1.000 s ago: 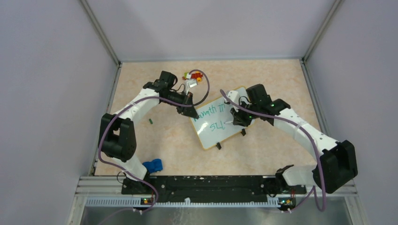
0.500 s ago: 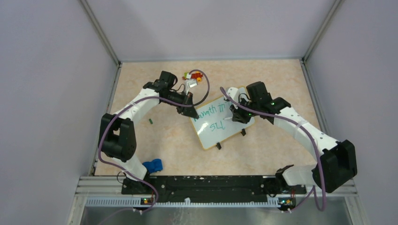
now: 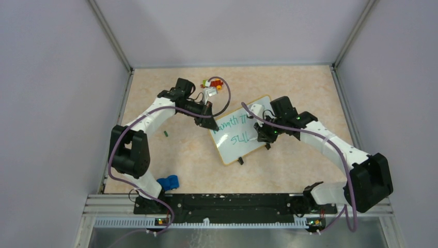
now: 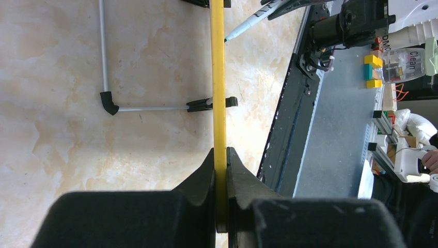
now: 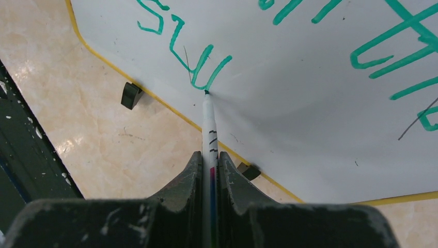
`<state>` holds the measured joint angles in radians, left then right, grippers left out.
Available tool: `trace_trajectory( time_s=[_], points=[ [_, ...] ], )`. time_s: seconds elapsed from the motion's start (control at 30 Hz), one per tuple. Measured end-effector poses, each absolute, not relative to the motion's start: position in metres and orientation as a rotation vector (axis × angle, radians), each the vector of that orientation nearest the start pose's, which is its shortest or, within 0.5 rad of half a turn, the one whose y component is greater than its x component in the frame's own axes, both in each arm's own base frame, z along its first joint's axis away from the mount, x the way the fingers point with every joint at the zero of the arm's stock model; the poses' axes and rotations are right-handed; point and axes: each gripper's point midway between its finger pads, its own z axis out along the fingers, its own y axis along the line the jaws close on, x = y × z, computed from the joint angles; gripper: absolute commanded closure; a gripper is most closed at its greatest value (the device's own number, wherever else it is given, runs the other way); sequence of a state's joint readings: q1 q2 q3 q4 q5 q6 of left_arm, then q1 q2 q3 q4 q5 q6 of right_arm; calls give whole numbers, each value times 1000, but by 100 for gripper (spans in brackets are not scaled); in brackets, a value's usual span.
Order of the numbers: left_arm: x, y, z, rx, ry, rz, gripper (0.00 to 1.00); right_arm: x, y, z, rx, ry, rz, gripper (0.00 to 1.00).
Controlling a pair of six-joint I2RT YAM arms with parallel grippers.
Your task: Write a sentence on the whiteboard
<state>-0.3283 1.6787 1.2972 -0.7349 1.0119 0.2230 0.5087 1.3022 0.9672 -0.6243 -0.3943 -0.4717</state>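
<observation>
The whiteboard, white with a thin yellow rim, lies tilted mid-table. My left gripper is shut on its far left corner; in the left wrist view the yellow rim runs edge-on between that gripper's fingers. The sentence is green lettering on two short lines, seen close as thin strokes in the right wrist view. My right gripper is shut on a white marker. The marker's tip touches the board at the foot of the last stroke on the lower line.
Small coloured blocks lie at the back of the table. A little green cap sits left of the board, and a blue object lies by the left arm's base. The board's black feet rest on the tabletop.
The right gripper with the marker first went slightly up the board, then came back down toward the near edge. The lower line has gained a stroke. The left gripper has not moved.
</observation>
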Motion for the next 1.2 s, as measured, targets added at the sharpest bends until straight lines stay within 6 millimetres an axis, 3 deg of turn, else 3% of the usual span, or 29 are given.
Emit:
trace_trajectory(
  time_s=[0.33, 0.6, 0.73, 1.2],
  points=[
    [274, -245, 166, 957, 2244, -1368, 100, 248, 196, 126, -1304, 2123, 513, 100],
    [274, -245, 166, 960, 2242, -1367, 100, 263, 204, 149, -1269, 2066, 505, 100],
    [274, -245, 166, 960, 2243, -1365, 100, 266, 204, 151, -1265, 2062, 504, 100],
    [274, -245, 165, 959, 2245, -1361, 100, 273, 189, 150, -1217, 2094, 506, 100]
  ],
)
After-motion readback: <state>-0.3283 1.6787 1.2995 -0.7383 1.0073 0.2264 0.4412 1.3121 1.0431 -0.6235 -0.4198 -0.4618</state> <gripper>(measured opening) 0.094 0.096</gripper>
